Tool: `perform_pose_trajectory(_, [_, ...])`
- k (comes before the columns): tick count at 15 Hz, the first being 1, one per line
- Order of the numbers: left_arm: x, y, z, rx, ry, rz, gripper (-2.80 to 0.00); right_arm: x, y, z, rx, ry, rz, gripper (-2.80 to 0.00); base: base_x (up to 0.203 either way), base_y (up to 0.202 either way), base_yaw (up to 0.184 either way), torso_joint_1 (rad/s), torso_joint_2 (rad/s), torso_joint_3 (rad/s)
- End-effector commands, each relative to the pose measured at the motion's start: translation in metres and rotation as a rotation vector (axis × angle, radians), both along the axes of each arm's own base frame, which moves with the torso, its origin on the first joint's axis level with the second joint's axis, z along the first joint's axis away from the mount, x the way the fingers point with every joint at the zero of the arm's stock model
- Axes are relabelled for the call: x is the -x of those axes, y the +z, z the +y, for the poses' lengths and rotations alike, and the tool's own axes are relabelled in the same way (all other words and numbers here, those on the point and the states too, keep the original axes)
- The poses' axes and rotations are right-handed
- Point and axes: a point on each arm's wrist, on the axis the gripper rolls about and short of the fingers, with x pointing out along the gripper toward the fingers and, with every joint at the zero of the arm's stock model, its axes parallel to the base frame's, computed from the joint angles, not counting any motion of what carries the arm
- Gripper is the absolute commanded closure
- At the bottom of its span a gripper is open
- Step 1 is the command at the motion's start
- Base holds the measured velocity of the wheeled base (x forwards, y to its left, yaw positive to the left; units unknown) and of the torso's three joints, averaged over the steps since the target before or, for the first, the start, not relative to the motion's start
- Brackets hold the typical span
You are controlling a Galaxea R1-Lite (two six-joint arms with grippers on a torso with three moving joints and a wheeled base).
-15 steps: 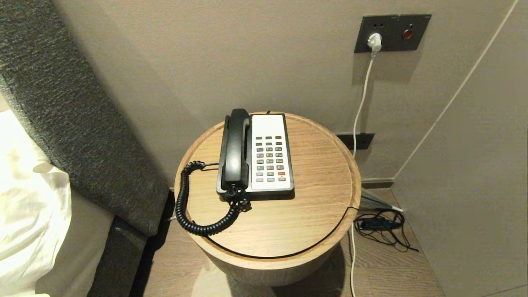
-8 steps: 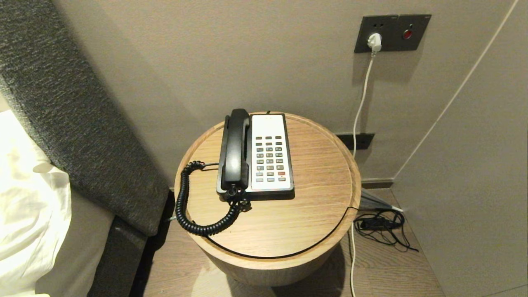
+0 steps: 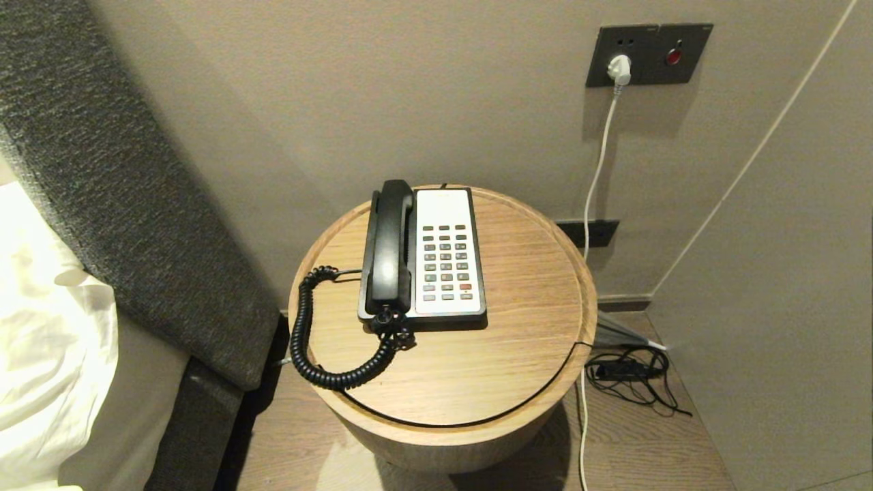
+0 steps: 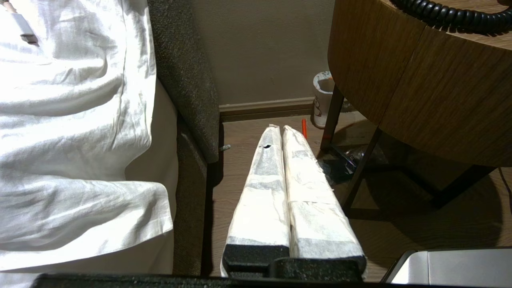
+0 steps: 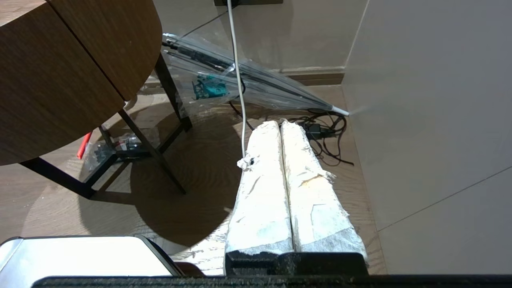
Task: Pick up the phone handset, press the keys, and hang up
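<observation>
A black handset (image 3: 390,247) rests in the cradle on the left side of a desk phone with a white keypad face (image 3: 445,254). The phone stands on a round wooden side table (image 3: 518,327). A black coiled cord (image 3: 308,341) loops from the handset over the table's front left edge and shows in the left wrist view (image 4: 452,16). Neither arm shows in the head view. My left gripper (image 4: 279,127) is shut and empty, low beside the table near the bed. My right gripper (image 5: 279,122) is shut and empty, low on the table's right side above the floor.
A grey headboard (image 3: 116,184) and white bedding (image 3: 41,341) stand left of the table. A white cable (image 3: 595,177) runs from a wall socket to the floor. Black cables (image 3: 631,372) and a clear umbrella (image 5: 248,84) lie on the right. A paper cup (image 4: 323,98) stands under the table.
</observation>
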Motion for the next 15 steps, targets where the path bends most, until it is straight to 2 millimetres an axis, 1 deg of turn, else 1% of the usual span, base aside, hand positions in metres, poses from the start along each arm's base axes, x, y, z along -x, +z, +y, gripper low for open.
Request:
perform_pose_trajectory(1, [-0.0001,-0.0006,0.0000,-0.001,0.000,0.002,0.00,-0.0002,0.0000,0.0000,0.001,0.000,0.003,0.00,0.000,0.000,0.000,0.000,0.00,0.000])
perform_pose_trajectory(15, [-0.0001,-0.0006,0.0000,-0.001,0.000,0.002,0.00,-0.0002,0.0000,0.0000,0.001,0.000,0.003,0.00,0.000,0.000,0.000,0.000,0.00,0.000])
